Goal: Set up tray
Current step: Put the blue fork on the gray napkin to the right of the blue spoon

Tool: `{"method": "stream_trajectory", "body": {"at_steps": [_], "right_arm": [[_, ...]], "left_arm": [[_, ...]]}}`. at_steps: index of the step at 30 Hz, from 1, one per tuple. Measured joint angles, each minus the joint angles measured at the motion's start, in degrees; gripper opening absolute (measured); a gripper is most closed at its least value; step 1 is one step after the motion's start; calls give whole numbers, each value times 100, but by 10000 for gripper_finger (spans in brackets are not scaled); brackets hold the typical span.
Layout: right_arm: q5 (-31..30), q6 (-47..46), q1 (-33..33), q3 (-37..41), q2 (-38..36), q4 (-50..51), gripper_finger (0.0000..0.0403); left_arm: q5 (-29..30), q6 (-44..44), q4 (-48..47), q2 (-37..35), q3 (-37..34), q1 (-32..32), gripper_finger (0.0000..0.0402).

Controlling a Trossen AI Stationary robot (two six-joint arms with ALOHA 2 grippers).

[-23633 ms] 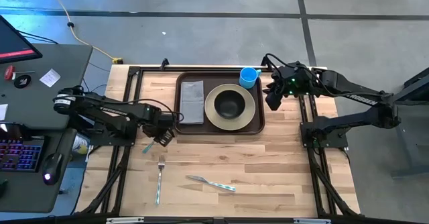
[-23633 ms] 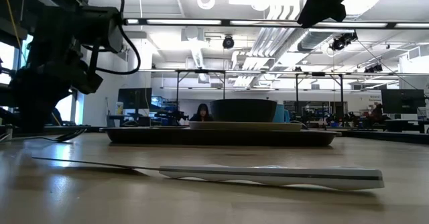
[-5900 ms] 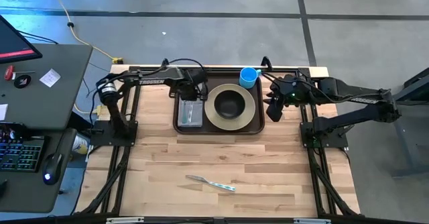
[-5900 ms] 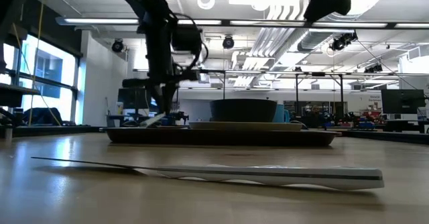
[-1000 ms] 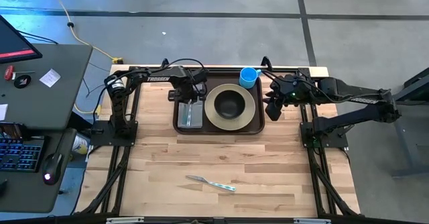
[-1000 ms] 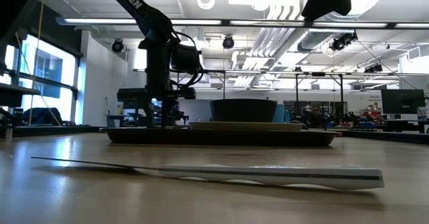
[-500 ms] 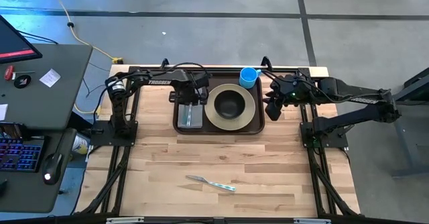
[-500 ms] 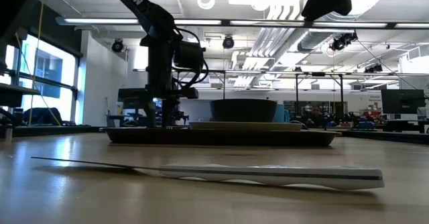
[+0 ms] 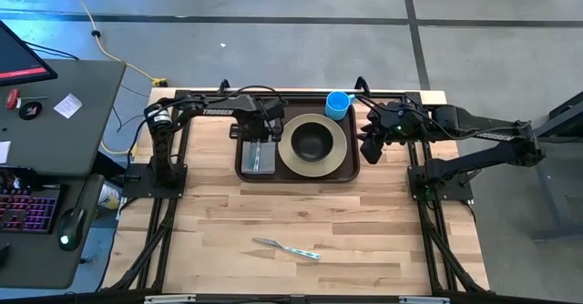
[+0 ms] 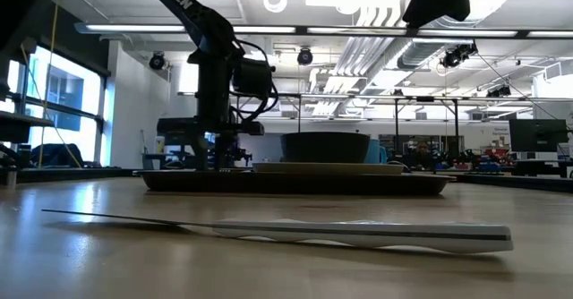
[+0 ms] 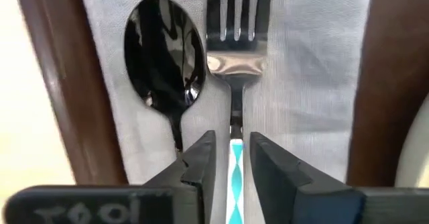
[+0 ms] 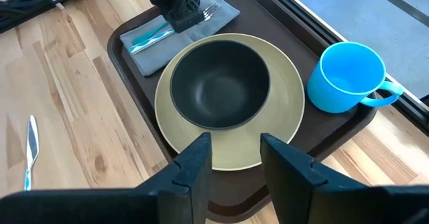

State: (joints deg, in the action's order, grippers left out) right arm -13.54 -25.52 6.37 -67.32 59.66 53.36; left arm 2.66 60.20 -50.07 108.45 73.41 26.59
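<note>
Left end effector [image 11: 231, 162] sits low over the grey napkin [image 9: 259, 156] at the left end of the tray [image 9: 298, 175], its two fingers [image 11: 200, 163] narrowly parted on either side of the fork [image 11: 232, 56] handle, which bears a teal and white pattern; whether they press on it cannot be told. Beside the fork on the napkin lies a spoon [image 11: 163, 60], bowl up. That dark brown tray rests on the counter [image 9: 364, 231] toward its far edge, and also carries a beige plate [image 12: 234, 143] with a dark bowl [image 12: 219, 83] on it and a blue cup [image 12: 346, 78] in the far right corner. Right end effector [image 12: 236, 160] hovers just off the tray's right end with its fingers apart and empty. Alone on the near part of the counter lies a knife [image 9: 286, 248].
</note>
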Motion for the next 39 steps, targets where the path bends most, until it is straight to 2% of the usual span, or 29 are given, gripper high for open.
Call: {"method": "stream_trajectory", "body": {"at_steps": [7,11,20,30,39], "right_arm": [[3,0,0,1,0,0,119],[2,0,0,1,1,0,119],[1,33,0,1,0,2,119],[2,46,0,1,0,52,119],[24,46,0,0,1,129,119]], "left_arm": [[-31,-127,71,21,-2,1,70],[-35,-133,99,21,-2,2,53],[-56,190,83,21,-2,3,74],[-55,352,43,15,0,7,44],[-72,356,43,14,2,109,51]]}}
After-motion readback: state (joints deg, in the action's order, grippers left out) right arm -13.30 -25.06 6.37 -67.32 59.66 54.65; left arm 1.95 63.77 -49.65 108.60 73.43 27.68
